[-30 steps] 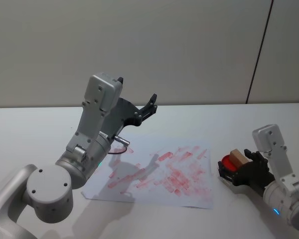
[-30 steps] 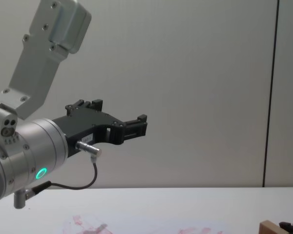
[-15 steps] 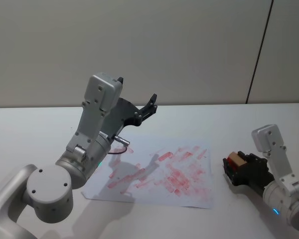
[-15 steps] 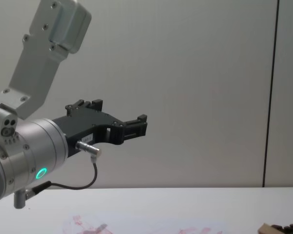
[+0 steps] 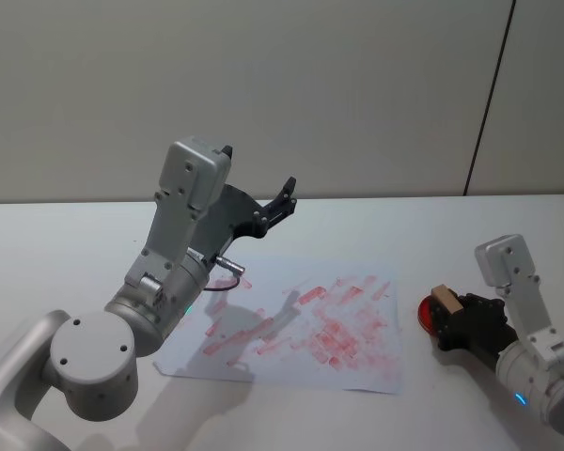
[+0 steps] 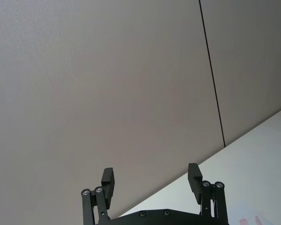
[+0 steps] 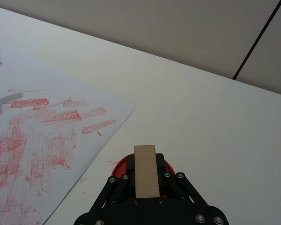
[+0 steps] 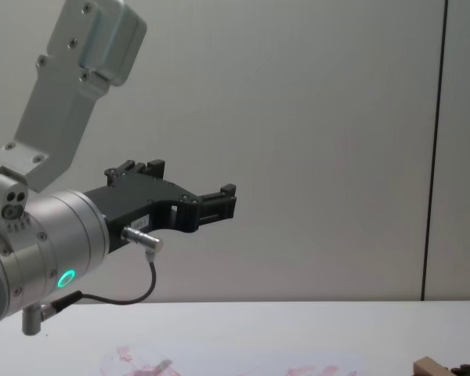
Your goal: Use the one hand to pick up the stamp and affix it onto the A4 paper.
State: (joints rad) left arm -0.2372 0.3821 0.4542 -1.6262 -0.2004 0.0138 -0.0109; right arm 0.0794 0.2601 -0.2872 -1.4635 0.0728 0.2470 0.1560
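Right gripper (image 7: pixel 146 175) clamps stamp (image 7: pixel 146 161): tan squared wooden block, above red pad (image 5: pixel 427 308). Left gripper (image 6: pixel 151 178) raised, spread.

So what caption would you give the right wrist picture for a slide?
Right gripper clamps the wooden stamp at a red ink pad, beside the ink-smeared A4 paper.

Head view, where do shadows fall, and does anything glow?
Head view: the left arm shadows the left half of the paper. Right wrist view: a grey shadow patch on the paper. Chest view: a green ring glows on that arm.
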